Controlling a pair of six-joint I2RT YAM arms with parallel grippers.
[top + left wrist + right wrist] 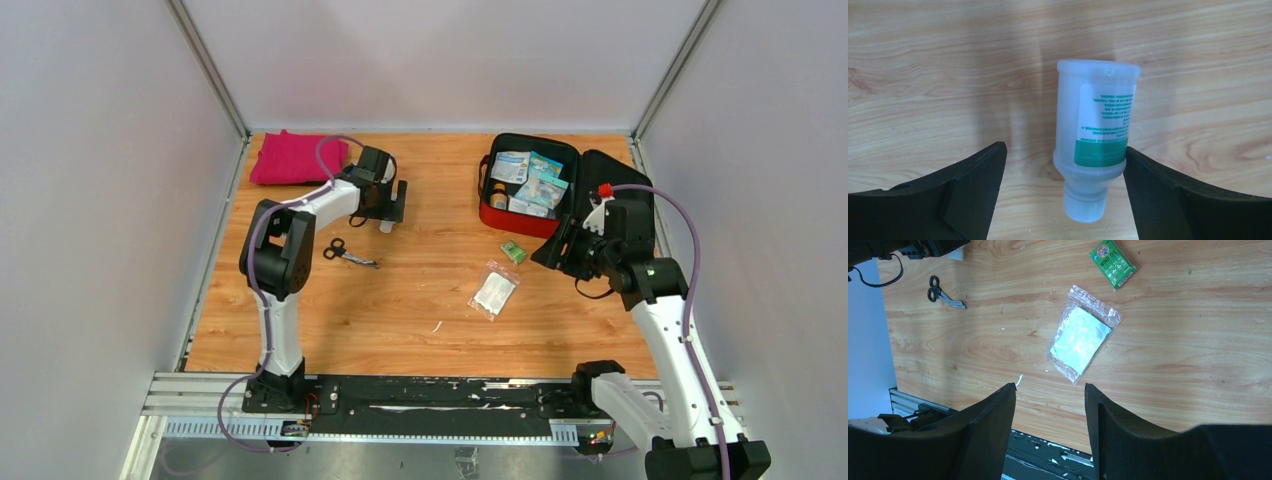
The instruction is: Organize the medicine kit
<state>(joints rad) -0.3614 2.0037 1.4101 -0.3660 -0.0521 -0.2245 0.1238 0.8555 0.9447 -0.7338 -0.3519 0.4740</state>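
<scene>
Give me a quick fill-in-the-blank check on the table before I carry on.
1. The medicine kit lies ____, with packets inside.
2. The left end effector straddles a white bottle with a ____ label band.
3. The right end effector holds ____.
4. The scissors have ____ handles.
Missing words: open; green; nothing; black.

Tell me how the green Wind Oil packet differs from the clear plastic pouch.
The green packet is opaque and printed; the clear pouch shows a white pad inside. The green packet is smaller than the clear pouch. The green packet lies nearer the medicine kit than the clear pouch does. Both lie flat on the wooden table, outside the kit.
</scene>
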